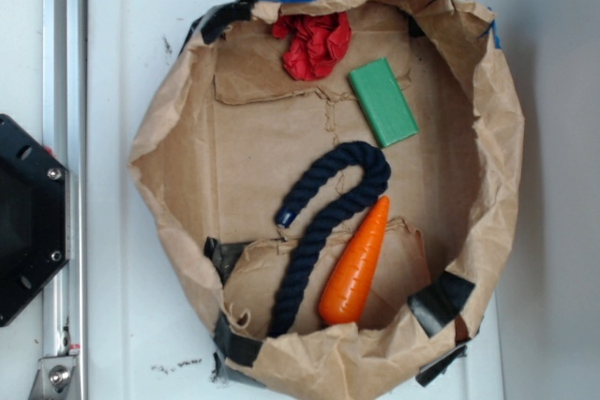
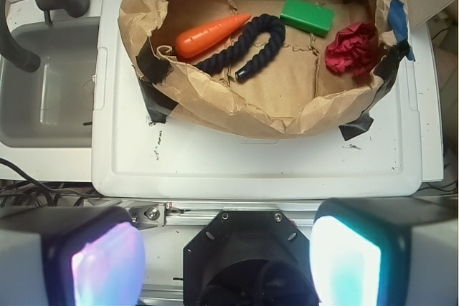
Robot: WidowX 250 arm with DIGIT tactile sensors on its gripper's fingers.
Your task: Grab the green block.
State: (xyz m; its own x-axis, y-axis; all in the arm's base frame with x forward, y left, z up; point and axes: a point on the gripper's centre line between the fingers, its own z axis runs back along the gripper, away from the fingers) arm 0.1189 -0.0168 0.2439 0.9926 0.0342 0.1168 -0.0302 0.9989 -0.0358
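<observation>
Claw [image 2: 226, 256] spread wide, empty, well back from bag [image 2: 237, 116]; green block [image 2: 308, 16] far ahead, slightly right, long axis crosswise.

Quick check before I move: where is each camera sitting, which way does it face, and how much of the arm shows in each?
Exterior: overhead, looking straight down into the paper-lined bin; only the black base at the left edge shows.
Wrist: on the arm, back from the bin, looking forward and down; the tool fingers blur the bottom corners.
Both show the green block, carrot, rope and red cloth.
</observation>
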